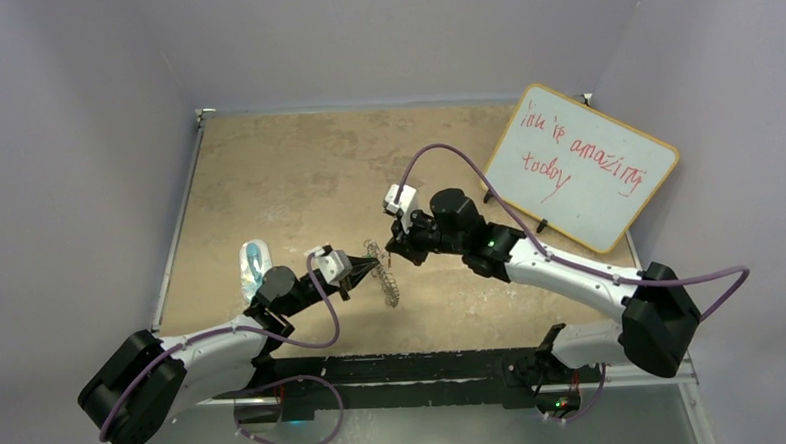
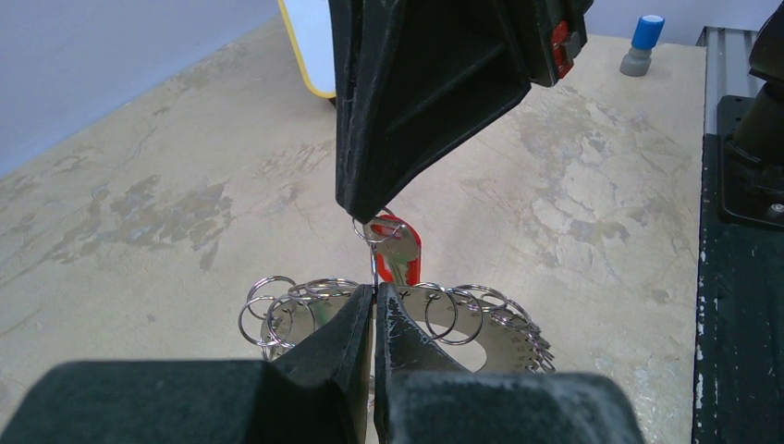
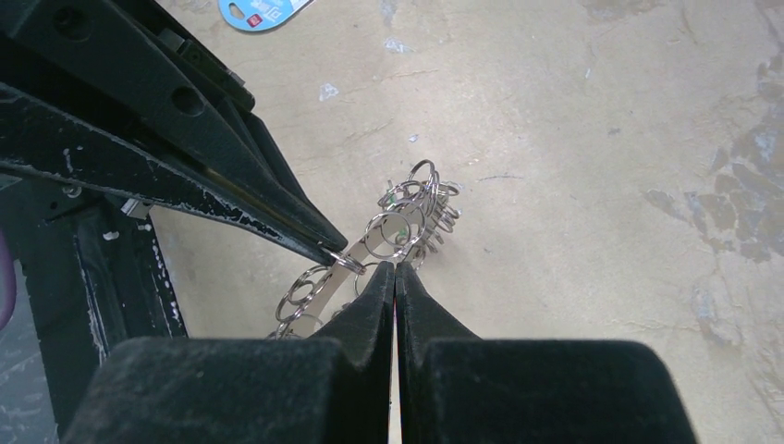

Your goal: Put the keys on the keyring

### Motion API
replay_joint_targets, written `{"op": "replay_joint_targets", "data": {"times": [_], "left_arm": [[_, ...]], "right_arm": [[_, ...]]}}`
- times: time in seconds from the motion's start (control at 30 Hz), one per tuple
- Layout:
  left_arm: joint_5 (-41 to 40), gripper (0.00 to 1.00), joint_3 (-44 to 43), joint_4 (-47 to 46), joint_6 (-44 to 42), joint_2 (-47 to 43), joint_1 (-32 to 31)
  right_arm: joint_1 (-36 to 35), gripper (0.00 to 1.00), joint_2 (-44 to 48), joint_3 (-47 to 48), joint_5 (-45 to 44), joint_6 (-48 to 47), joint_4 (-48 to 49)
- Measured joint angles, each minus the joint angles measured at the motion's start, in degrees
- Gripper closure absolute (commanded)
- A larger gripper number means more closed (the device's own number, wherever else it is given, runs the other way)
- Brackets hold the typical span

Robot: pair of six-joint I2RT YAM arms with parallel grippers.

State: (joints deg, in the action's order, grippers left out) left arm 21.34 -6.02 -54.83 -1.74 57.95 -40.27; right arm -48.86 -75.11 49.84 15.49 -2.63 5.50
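The keyring (image 1: pixel 389 282) stands on edge between my two grippers at the table's middle; in the left wrist view it is a flat silvery ring (image 2: pixel 496 338) fringed with small wire loops. My left gripper (image 2: pixel 374 294) is shut on one upright loop of that fringe. My right gripper (image 3: pixel 395 268) is shut, and a red sliver shows between its fingers. From the left wrist it comes down from above, with the red-headed key (image 2: pixel 403 252) hanging at its tip, just above the pinched loop. The green key cannot be made out for certain.
A whiteboard (image 1: pixel 582 164) with red writing leans at the back right. A clear bluish plastic object (image 1: pixel 254 263) lies left of my left arm. A small blue-capped item (image 2: pixel 643 42) stands far off. The black base rail (image 2: pixel 740 277) runs along the near edge.
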Motion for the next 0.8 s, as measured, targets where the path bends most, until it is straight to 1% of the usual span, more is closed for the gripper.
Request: {"op": "replay_joint_targets", "data": {"times": [0.4,0.57,0.7,0.73,0.8], "left_arm": [[-0.61,1.0,-0.02,-0.02,1.88,0.0,0.0],[-0.61,1.0,-0.02,0.0,2.14,0.0,0.0],[-0.63,1.0,-0.02,-0.02,2.14,0.0,0.0],[-0.66,1.0,-0.02,0.0,2.14,0.0,0.0],[-0.7,1.0,-0.02,0.0,2.16,0.0,0.0]], "right_arm": [[-1.22,1.0,4.9,-0.55,2.1,-0.9,0.04],[-1.92,1.0,4.37,-0.55,3.26,-0.85,0.07],[-2.21,1.0,3.08,-0.76,2.01,1.01,0.28],[-2.19,0.97,3.02,-1.14,1.49,1.77,0.48],[-2.05,0.88,3.3,-2.45,-0.74,4.02,1.09]]}}
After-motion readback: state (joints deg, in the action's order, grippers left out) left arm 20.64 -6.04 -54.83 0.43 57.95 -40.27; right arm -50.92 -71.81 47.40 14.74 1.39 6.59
